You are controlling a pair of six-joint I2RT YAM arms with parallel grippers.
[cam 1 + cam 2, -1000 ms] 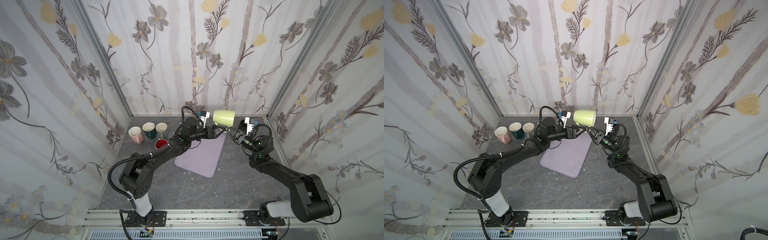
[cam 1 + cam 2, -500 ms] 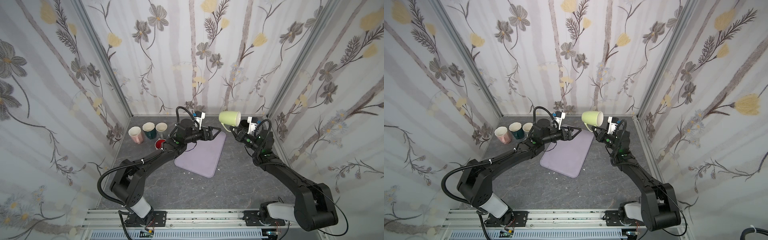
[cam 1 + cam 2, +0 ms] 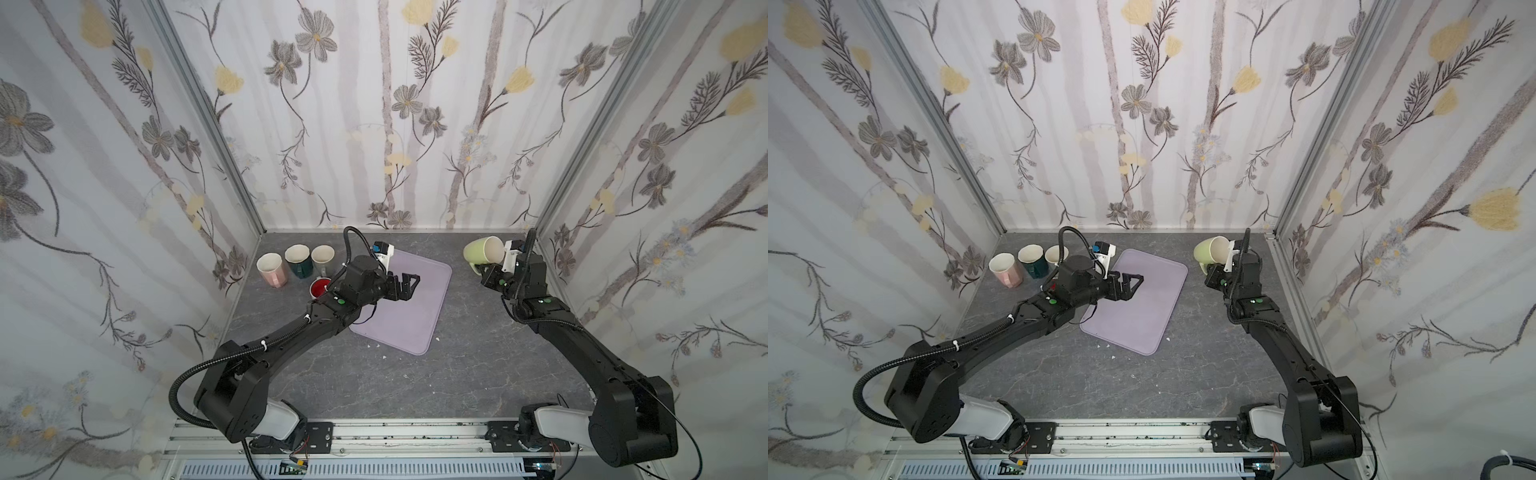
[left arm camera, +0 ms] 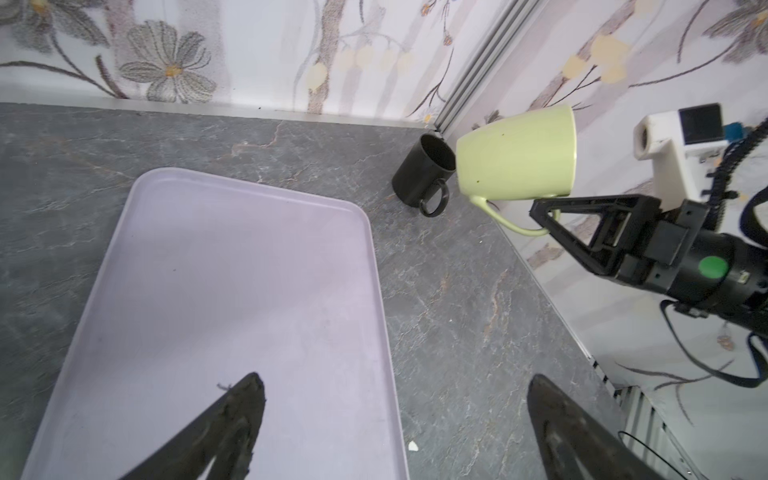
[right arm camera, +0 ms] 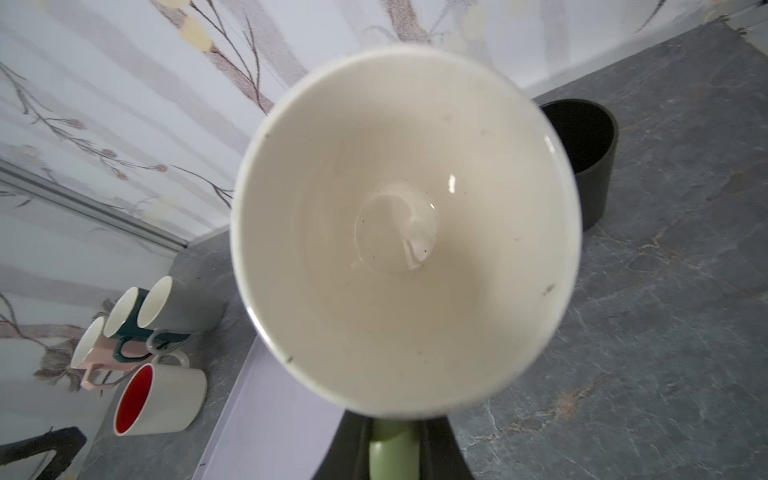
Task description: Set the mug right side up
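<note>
The light green mug [image 3: 478,252] [image 3: 1205,252] hangs in the air near the back right corner. It is tipped on its side, its cream mouth [image 5: 403,228] facing the right wrist camera. My right gripper [image 3: 478,270] [image 3: 1205,272] [image 5: 392,451] is shut on the mug's handle from below. In the left wrist view the mug [image 4: 519,156] shows side-on with the right gripper [image 4: 540,214] clamped on its handle. My left gripper [image 3: 412,281] [image 3: 1137,282] [image 4: 395,386] is open and empty over the lilac tray [image 3: 415,328] [image 3: 1142,324] [image 4: 208,270], well left of the mug.
A black mug [image 4: 419,174] [image 5: 590,166] stands upright in the back right corner, just under the green one. Pink [image 3: 272,270], dark green [image 3: 298,261] and grey [image 3: 323,257] mugs and a red-lined white mug [image 3: 320,287] stand at the back left. The right wall is close.
The right gripper has carried the mug to the right, away from the left gripper. The left arm has drawn back left and lower over the tray, still open.
</note>
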